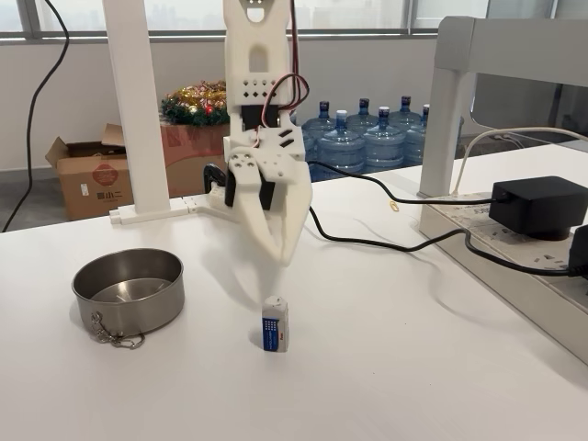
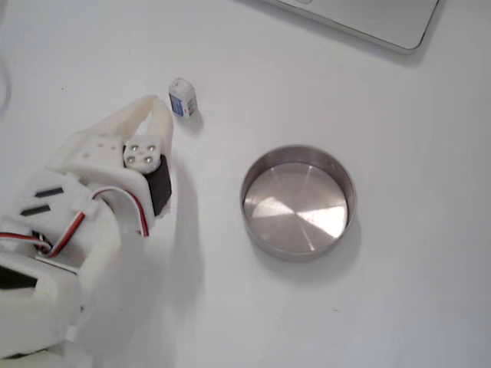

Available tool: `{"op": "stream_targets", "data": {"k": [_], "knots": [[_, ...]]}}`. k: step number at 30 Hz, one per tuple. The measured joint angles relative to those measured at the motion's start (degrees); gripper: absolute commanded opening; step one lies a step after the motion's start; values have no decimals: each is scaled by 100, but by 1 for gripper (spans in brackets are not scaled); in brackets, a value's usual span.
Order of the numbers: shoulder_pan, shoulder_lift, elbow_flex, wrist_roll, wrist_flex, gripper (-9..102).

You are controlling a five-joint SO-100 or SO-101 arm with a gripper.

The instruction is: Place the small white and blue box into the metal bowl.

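The small white and blue box (image 1: 275,323) is seen upright on the white counter (image 1: 413,367), low and just left of centre in a fixed view; in the other fixed view it (image 2: 182,97) sits in the upper left. The metal bowl (image 1: 129,291) is set well apart from it at the left of the frame, a chain and ring clip (image 1: 115,336) hanging at its rim, and nothing is seen inside (image 2: 298,202). The pincer (image 1: 280,253) is held above the box, tips pointing down, nothing gripped; it is fully shut. Black cables (image 1: 386,243) are laid across the counter behind
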State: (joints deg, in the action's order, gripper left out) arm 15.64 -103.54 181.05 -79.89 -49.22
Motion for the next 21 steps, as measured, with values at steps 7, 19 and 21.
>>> {"op": "stream_targets", "data": {"k": [7, 19, 21], "knots": [[141, 853, 26, -9, -1354, -6], [149, 940, 9, -9, -1547, 4], [149, 940, -26, -9, -1547, 13]]}}
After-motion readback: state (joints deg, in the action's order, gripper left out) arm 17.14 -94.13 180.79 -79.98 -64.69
